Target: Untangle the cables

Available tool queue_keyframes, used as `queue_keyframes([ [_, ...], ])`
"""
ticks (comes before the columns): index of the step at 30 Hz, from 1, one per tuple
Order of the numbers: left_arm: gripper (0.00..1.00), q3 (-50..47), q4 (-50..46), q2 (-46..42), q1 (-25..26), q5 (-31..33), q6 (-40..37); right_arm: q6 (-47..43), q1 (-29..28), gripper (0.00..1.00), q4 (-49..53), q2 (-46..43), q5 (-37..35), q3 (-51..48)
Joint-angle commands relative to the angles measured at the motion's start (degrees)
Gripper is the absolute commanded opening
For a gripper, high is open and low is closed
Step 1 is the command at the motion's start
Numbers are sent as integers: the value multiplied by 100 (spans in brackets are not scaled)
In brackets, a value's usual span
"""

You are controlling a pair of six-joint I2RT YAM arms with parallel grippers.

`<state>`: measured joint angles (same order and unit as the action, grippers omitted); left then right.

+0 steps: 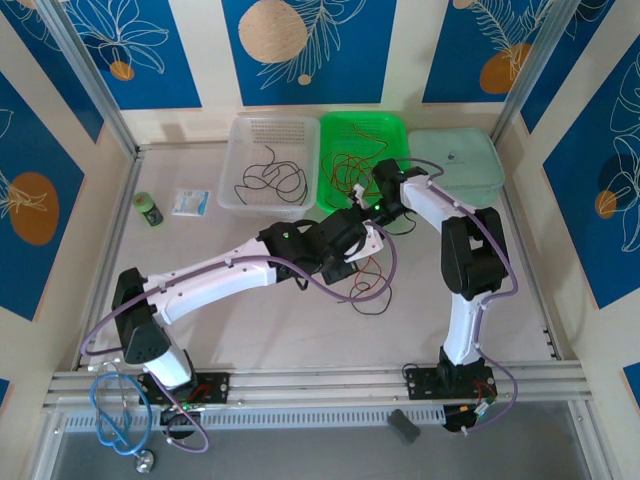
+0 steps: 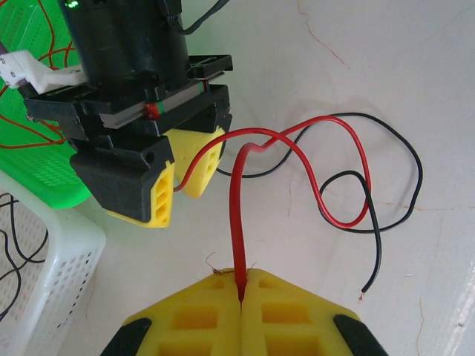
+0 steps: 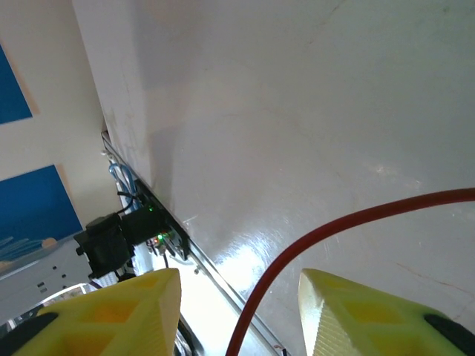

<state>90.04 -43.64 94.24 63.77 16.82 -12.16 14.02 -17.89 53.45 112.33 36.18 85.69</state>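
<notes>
Your white, black-jointed arms (image 1: 215, 275) trail purple cables (image 1: 92, 335); left pincer (image 2: 243, 285) and right pincer (image 3: 239, 278) wear blocky yellow fingers (image 2: 297, 311).

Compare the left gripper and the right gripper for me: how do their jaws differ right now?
The left gripper is shut, pinching a red cable between its fingers; the right gripper is open, with red cable running through the gap without being pinched. The left gripper's fingers meet flush, while the right gripper's stand well apart. Both have yellow fingers.
</notes>
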Motion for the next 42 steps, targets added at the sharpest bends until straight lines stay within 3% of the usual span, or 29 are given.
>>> queue_keyframes([
  [1, 0, -92, 93, -207, -30, 125, -80, 35, -31, 30, 114, 85, 13, 160],
  [5, 0, -191, 76, -316, -31, 410, 19, 232, 54, 5, 63, -118, -234, 176],
  [7, 0, -294, 8, -417, -44, 677, 162, 410, 150, 0, -24, -376, -405, 116],
  [15, 0, -1050, -480, -1103, -482, 1488, 1318, 1203, 937, 0, -478, -1926, -833, -593],
  [22, 0, -1600, -921, -1959, -1450, 1658, 2385, 1791, 1805, 0, -737, -3335, -1399, -1776],
  [26, 0, -1830, -1014, -2474, -2144, 1667, 2610, 2073, 2477, 0, -929, -4007, -1522, -2381],
  [32, 0, -1925, -1168, -2855, -2690, 1667, 2597, 2169, 3239, 0, -1034, -4360, -1448, -2781],
  [42, 0, -2012, -1358, -2915, -2816, 1451, 2767, 2644, 3441, 0, -1656, -4429, -1744, -3540],
])
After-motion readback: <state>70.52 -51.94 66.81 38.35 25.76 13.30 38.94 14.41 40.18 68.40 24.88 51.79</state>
